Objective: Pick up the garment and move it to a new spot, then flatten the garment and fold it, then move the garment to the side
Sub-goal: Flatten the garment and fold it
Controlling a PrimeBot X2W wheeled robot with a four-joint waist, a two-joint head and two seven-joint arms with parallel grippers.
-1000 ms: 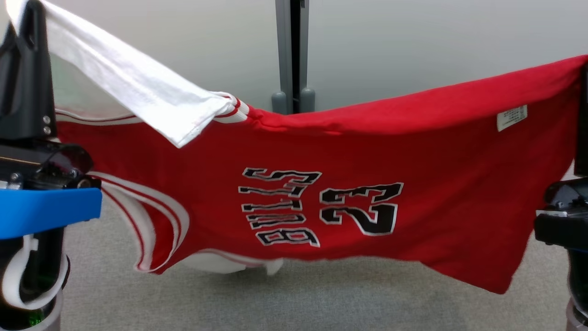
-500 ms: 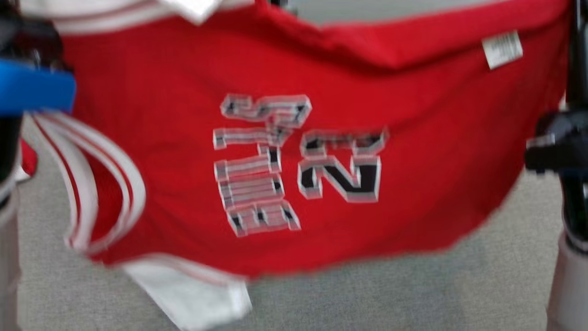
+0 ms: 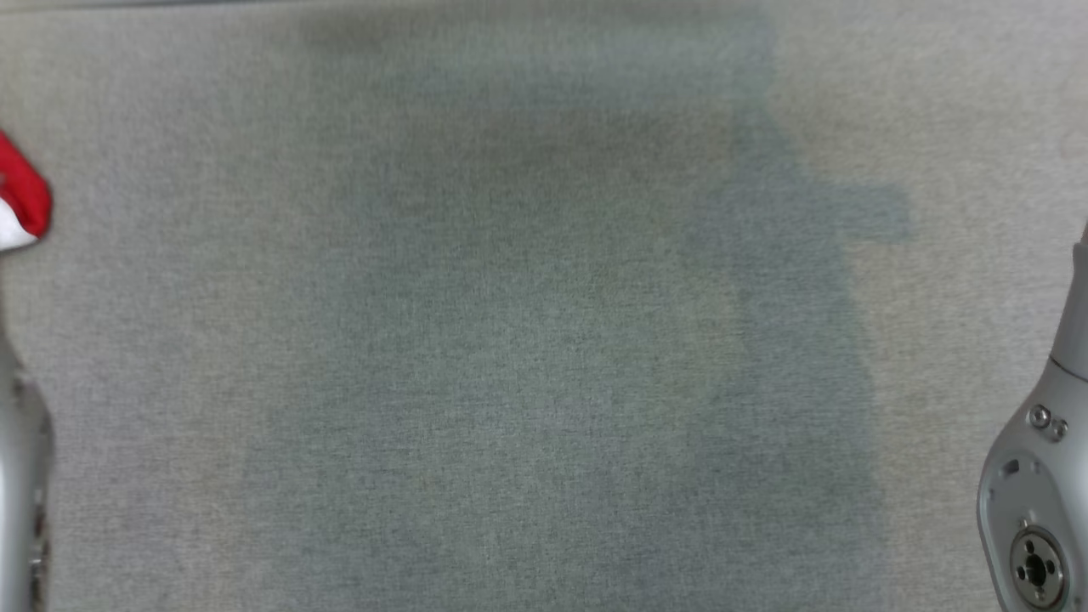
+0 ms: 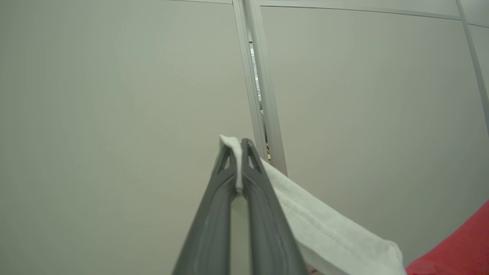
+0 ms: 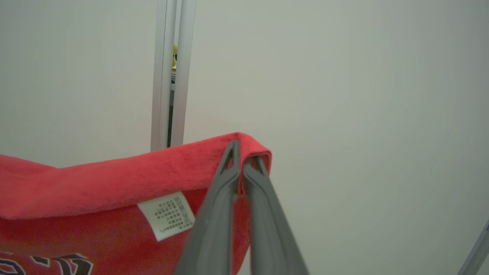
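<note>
L claw (image 4: 237, 152) is pinched right down on a white edge of the garment (image 5: 95, 179); the cloth runs off its tips and down to the red body at the lower right of that wrist cam. R claw (image 5: 244, 156) is likewise closed tight, on a red corner of the hem, w/ the white care label (image 5: 168, 215) just beside its fingers. Both wrist cams look at pale wall panels (image 4: 114, 114), so I judge the garment hangs in the air, spread between the two claws, not lying on anything.

Head cam looks down at grey table top (image 3: 544, 340). A scrap of red and white shows at its left edge, and a pale forearm (image 3: 1033, 510) at the lower right.

Progress, as I read it:
- Pick-up: done, both corners gripped.
- Move to new spot: not finished, since no cloth lies on the table in front.
- Flatten, fold, move aside: all left to do.

So approx. the first third. Can't tell from here how evenly the lower half hangs.
</note>
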